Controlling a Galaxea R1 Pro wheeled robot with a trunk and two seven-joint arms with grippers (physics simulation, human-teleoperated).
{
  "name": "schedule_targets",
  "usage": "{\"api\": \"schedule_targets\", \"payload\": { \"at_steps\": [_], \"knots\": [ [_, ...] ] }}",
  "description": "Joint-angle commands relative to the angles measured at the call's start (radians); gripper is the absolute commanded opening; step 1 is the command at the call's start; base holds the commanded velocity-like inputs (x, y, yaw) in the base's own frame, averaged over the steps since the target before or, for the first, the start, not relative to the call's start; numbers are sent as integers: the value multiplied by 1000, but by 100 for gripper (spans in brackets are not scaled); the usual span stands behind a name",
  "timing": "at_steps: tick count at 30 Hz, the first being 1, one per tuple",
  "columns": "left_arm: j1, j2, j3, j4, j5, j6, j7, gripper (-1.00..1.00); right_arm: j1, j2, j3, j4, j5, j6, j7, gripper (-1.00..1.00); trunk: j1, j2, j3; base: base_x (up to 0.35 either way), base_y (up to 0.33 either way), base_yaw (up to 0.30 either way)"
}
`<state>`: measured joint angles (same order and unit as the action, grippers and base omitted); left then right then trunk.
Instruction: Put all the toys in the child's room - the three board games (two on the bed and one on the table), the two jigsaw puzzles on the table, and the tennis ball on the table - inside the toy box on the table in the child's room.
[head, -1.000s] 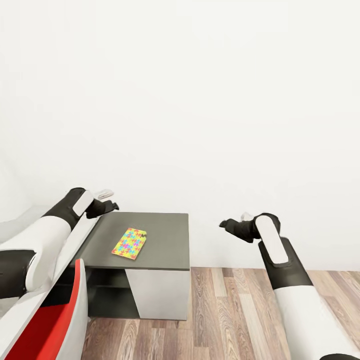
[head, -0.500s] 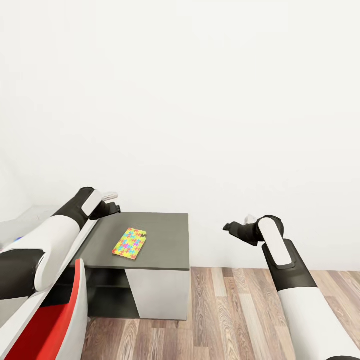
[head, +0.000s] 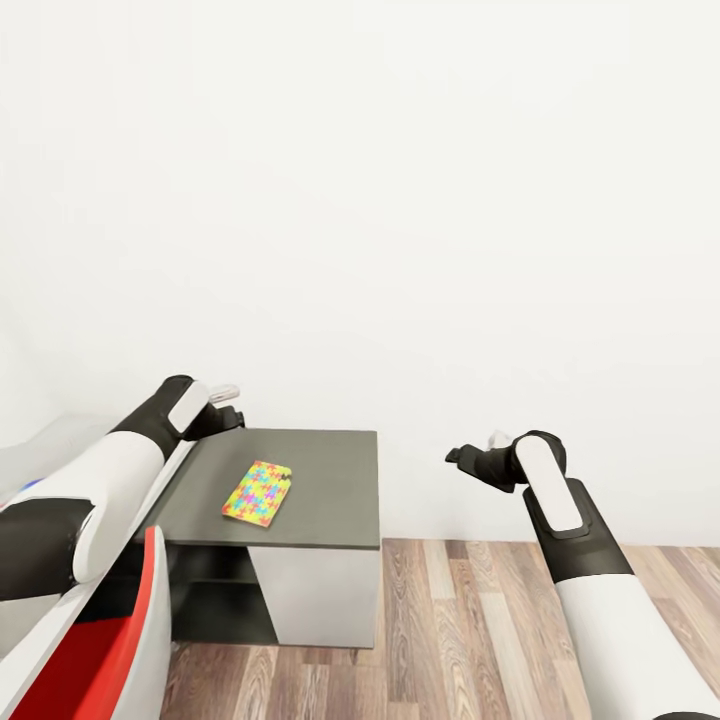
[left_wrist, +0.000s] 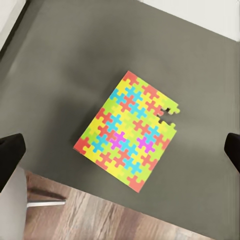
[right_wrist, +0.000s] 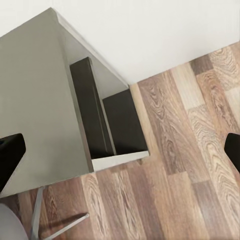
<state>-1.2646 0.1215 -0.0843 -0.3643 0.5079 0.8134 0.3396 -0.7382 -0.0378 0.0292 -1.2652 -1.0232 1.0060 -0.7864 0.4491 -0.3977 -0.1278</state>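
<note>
A jigsaw puzzle (head: 257, 492) lay flat on the dark-grey low section of the table (head: 330, 480), toward the section's left half in the head view, with a small notch of missing pieces at one corner. It touched nothing else on that top.

The left gripper (head: 232, 408) hung over the table's far left corner, at about ten o'clock from the puzzle. In the left wrist view the puzzle (left_wrist: 127, 143) sat near the middle, between the two dark fingertips (left_wrist: 10, 156) at the frame's edges — the jaws stood wide apart and held nothing.

The right gripper (head: 462, 458) was out past the table's right edge, at about three o'clock from the puzzle, over the wooden floor (head: 470, 620). Its wrist view looked down on the table's end (right_wrist: 40, 100), an open shelf beneath it and the floorboards (right_wrist: 190, 150); its fingertips (right_wrist: 11, 152) were likewise spread to the frame's sides, empty.

A red-and-white chair (head: 110, 640) stood at seven o'clock from the puzzle.
</note>
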Motion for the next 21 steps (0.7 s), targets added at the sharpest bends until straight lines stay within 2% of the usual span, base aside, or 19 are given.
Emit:
{"api": "schedule_targets", "payload": {
  "at_steps": [1, 9, 17, 21],
  "knots": [
    [-1, 0, -9, -1, 10, 3, 7, 100, -1, -1, 3, -1, -9, 2, -11, 100, 1, -2, -2, 139, 0, 0],
    [13, -19, -9, -1, 8, -3, 7, 100, -1, -2, 4, 2, -9, 3, -10, 100, 1, -2, -2, 113, 0, 0],
    [20, -23, -9, -1, 8, -6, 8, 100, -1, -1, 5, 11, -9, 3, -10, 100, 1, -2, -2, 253, 0, 0],
    [21, -23, -10, -1, 8, -7, 8, 100, -1, -1, 5, 18, -10, 3, -10, 100, 1, -2, -2, 135, 5, 0]
  ]
}}
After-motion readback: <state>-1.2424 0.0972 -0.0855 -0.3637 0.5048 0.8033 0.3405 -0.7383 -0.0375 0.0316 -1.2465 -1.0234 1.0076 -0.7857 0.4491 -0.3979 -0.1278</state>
